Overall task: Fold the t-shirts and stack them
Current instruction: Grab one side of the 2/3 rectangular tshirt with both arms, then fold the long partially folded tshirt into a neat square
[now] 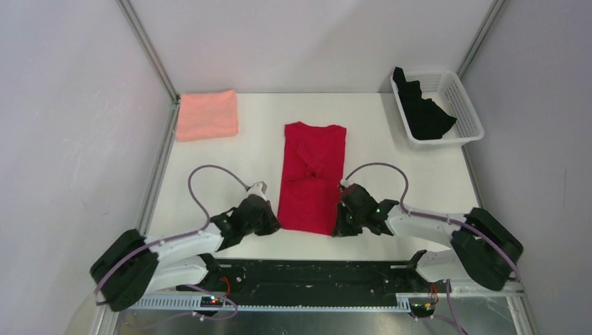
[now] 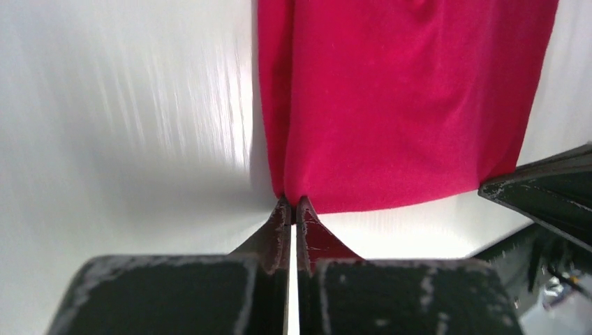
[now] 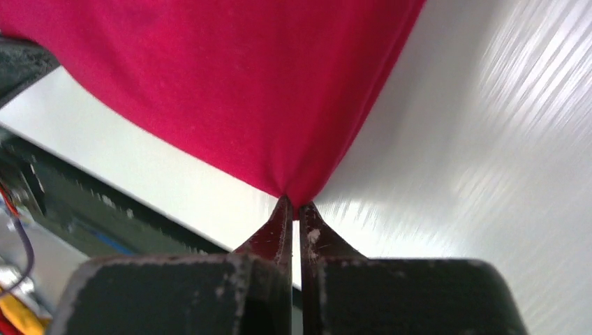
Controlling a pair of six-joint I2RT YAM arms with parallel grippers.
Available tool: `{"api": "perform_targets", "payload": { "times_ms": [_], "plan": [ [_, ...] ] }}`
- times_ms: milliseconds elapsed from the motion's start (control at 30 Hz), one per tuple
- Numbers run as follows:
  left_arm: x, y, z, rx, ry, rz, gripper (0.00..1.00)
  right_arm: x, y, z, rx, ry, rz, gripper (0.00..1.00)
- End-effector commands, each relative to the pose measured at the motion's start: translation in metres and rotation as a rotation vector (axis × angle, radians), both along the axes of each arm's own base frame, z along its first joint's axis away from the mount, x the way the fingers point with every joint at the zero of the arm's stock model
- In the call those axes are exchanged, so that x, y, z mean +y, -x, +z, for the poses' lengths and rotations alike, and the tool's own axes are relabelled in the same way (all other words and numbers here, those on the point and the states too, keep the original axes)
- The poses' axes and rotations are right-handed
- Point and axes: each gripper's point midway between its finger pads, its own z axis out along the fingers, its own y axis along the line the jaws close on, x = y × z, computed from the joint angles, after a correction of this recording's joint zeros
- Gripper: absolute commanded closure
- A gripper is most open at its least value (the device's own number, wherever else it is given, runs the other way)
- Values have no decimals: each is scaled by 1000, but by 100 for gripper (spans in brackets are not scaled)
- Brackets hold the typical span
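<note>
The bright red t-shirt [image 1: 311, 178] lies in a long narrow strip in the middle of the table, sleeves folded in. My left gripper [image 1: 274, 225] is shut on its near left corner [image 2: 293, 188]. My right gripper [image 1: 337, 229] is shut on its near right corner [image 3: 297, 183]. Both corners are pinched between the fingertips just above the table. The salmon-pink t-shirt [image 1: 206, 114] lies folded in a rectangle at the back left. The black t-shirt [image 1: 422, 108] sits crumpled in the basket.
A white plastic mesh basket [image 1: 466, 105] stands at the back right corner. A metal frame rail [image 1: 155, 178] runs along the table's left edge. The black base rail [image 1: 314, 276] spans the near edge between the arm bases.
</note>
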Motion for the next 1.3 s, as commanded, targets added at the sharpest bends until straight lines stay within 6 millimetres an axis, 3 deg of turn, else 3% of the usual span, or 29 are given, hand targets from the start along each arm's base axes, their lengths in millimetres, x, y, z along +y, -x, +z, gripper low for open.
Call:
{"api": "perform_targets", "payload": {
  "times_ms": [0, 100, 233, 367, 667, 867, 967, 1000, 1033, 1067, 1100, 1133, 1167, 1200, 1233, 1267],
  "plan": [
    [31, 52, -23, 101, -70, 37, 100, -12, 41, 7, 23, 39, 30, 100],
    [24, 66, -14, 79, -4, -8, 100, -11, 56, 21, -14, 27, 55, 100],
    [13, 51, 24, -64, 89, -31, 100, -10, 49, 39, -88, -14, 49, 100],
    [-1, 37, 65, -168, 124, -75, 100, -6, 31, 71, -182, -92, 42, 100],
    [-6, -30, 158, -425, 56, 8, 100, -12, -37, 149, -376, -191, -66, 100],
    [-4, -77, 188, -475, 32, 35, 100, -26, -80, 180, -422, -277, -143, 100],
    [-2, -103, 200, -487, 19, 62, 100, -27, -102, 186, -415, -323, -155, 100],
    [-2, -111, 196, -478, 1, 60, 100, -26, -108, 192, -422, -333, -156, 100],
    [-1, -119, 205, -492, 11, 66, 100, -26, -117, 190, -416, -337, -160, 100],
    [-3, -125, 201, -480, -1, 52, 100, -26, -123, 197, -429, -347, -160, 100],
    [-1, -134, 212, -499, 7, 64, 100, -28, -132, 196, -430, -345, -167, 100],
    [-3, -140, 207, -491, -12, 52, 100, -29, -139, 205, -449, -351, -170, 100],
    [-1, -149, 218, -510, -8, 63, 100, -32, -148, 204, -453, -346, -185, 100],
    [-4, -156, 211, -493, -23, 51, 100, -33, -155, 211, -470, -349, -191, 100],
    [-3, -165, 219, -505, -18, 58, 100, -36, -164, 213, -477, -346, -206, 100],
    [-7, -171, 210, -481, -25, 41, 100, -38, -171, 208, -468, -343, -214, 100]
  ]
}}
